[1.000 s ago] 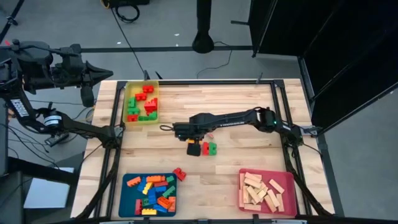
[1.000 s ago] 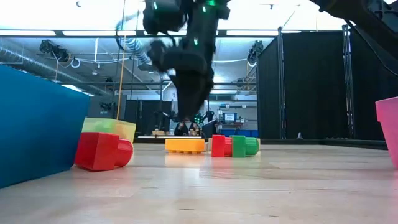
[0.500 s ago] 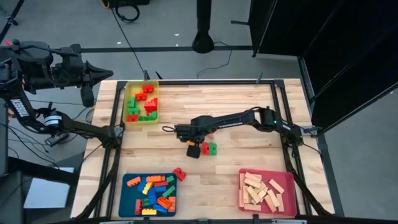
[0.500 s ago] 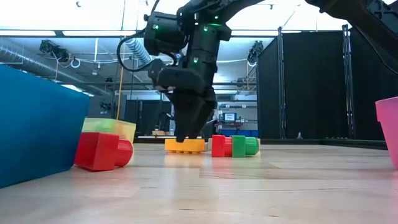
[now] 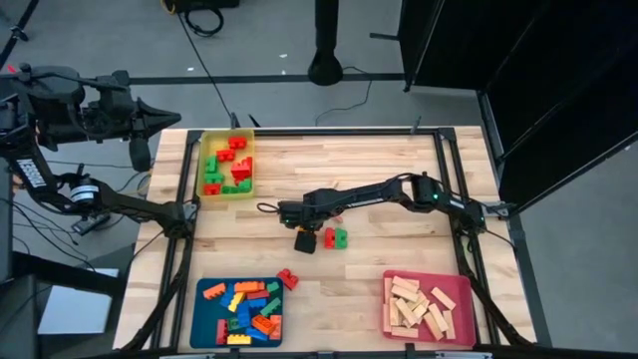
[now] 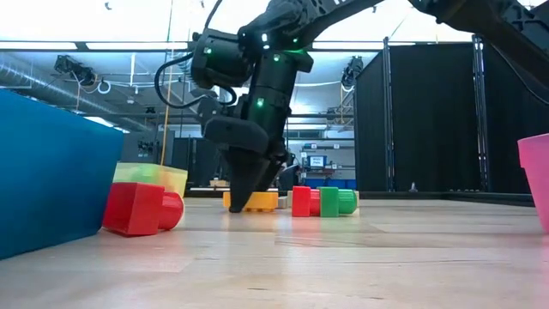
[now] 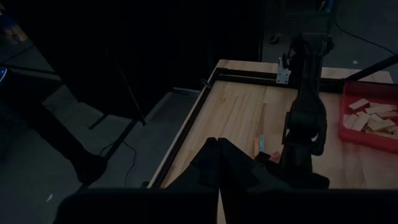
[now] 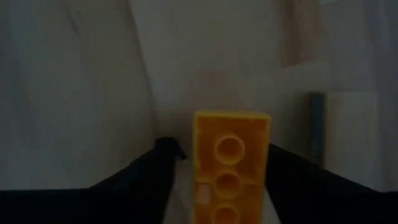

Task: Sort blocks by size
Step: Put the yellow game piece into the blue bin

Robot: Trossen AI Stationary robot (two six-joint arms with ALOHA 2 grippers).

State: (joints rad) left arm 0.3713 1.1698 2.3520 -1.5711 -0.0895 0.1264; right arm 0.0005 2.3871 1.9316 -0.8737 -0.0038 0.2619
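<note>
An orange-yellow studded brick [image 8: 231, 155] lies flat on the table's middle; the low view shows it [image 6: 262, 201] too. My right gripper [image 5: 303, 242] is open and low over it. Its two fingers [image 8: 155, 171] stand on either side of the brick's long sides, tips down at the table [image 6: 243, 204]. A red brick [image 5: 328, 237] and a green brick [image 5: 341, 237] sit joined just to its right. A lone red brick [image 5: 287, 278] lies by the blue tray. My left gripper [image 7: 217, 144] is shut and waits off the table's far left [image 5: 169, 119].
A yellow tray [image 5: 246, 150] with red and green bricks stands at the far left. A blue tray [image 5: 204, 317] of mixed bricks stands at the near left. A pink tray [image 5: 387, 289] of wooden bars stands at the near right. Bare wood lies between them.
My right gripper has gone down from above the orange-yellow brick until its fingertips reach the table on either side of it. It has also shifted a little toward the table's left and tipped its fingers more steeply.
</note>
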